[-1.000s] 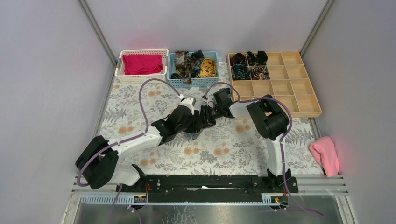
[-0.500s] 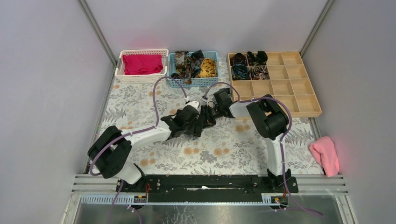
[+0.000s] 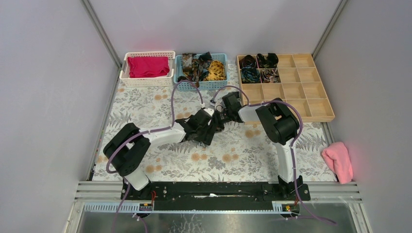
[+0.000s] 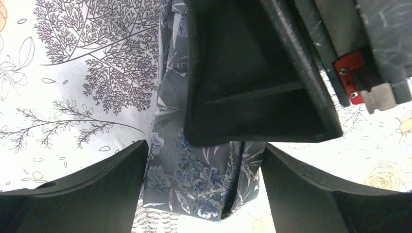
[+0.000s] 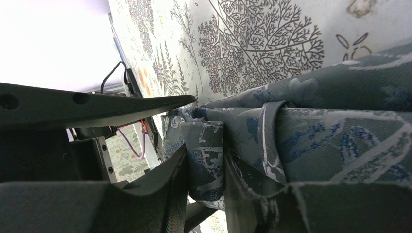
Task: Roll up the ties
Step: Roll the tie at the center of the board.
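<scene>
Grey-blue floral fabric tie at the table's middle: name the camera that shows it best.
Left wrist: the grey-blue floral fabric tie shows its strip and folded end clearly on the printed tablecloth. Right wrist shows only a close, pinched fold. In the top view it is almost wholly covered.

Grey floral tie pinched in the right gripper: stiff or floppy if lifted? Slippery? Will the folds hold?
Probably floppy: the grey floral tie bends in soft layers where the right gripper pinches it. Its slight sheen suggests that it may slip. The folds look loose and likely fall open if released, as the left gripper stands open around it and does not clamp.
</scene>
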### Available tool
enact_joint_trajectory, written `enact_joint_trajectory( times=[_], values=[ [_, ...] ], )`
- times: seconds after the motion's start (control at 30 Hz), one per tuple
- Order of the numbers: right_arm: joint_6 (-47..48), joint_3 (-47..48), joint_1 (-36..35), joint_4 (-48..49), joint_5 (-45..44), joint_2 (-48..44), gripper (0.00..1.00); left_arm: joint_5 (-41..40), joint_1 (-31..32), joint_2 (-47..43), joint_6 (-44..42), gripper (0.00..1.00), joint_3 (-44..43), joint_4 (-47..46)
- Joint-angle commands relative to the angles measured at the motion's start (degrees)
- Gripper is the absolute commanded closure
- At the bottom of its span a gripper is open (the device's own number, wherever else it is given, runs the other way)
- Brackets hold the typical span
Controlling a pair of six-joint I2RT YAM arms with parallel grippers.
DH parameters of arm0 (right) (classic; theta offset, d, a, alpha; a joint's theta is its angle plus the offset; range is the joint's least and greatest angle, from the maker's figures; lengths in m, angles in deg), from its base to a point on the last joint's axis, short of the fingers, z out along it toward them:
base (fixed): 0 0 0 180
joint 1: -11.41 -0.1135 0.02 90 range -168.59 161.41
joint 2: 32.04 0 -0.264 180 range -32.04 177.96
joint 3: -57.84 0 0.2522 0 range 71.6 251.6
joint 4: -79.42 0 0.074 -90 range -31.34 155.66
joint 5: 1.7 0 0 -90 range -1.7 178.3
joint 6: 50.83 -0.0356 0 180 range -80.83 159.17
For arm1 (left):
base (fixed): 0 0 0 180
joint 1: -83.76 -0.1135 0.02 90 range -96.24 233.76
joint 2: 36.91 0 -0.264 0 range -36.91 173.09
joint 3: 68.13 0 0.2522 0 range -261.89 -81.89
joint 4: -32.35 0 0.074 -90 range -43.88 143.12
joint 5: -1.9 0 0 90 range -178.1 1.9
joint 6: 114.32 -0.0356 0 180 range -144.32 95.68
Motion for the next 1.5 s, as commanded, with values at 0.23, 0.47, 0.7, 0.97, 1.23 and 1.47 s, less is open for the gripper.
enact_joint_trajectory(
  times=[0.23,0.47,0.7,0.97,1.23,1.47],
  values=[
    [1.7,0.7,0.1,-1.2,-2.4,1.8,0.65,-2.0,1.0,-12.6,1.4,0.09,0.1,1.6],
    [1.7,1.1,0.1,-1.5,-2.5,1.9,0.65,0.1,5.7,-11.0,3.0,0.1,-1.0,6.0],
    [1.5,1.3,0.1,-1.4,-2.1,2.2,0.65,-8.6,6.6,-4.4,3.8,0.04,-1.7,6.3],
    [1.6,0.7,-0.1,-0.8,-1.3,2.2,0.65,-15.1,6.6,-0.7,6.0,0.01,-3.5,5.9],
    [1.7,0.7,0.0,-0.7,-1.0,2.3,0.65,-19.8,6.6,-5.0,6.1,0.01,-3.3,6.4],
    [1.5,0.5,-0.1,0.0,0.0,1.5,0.65,-18.4,6.5,1.5,6.0,0.02,-3.6,6.5]
  ],
)
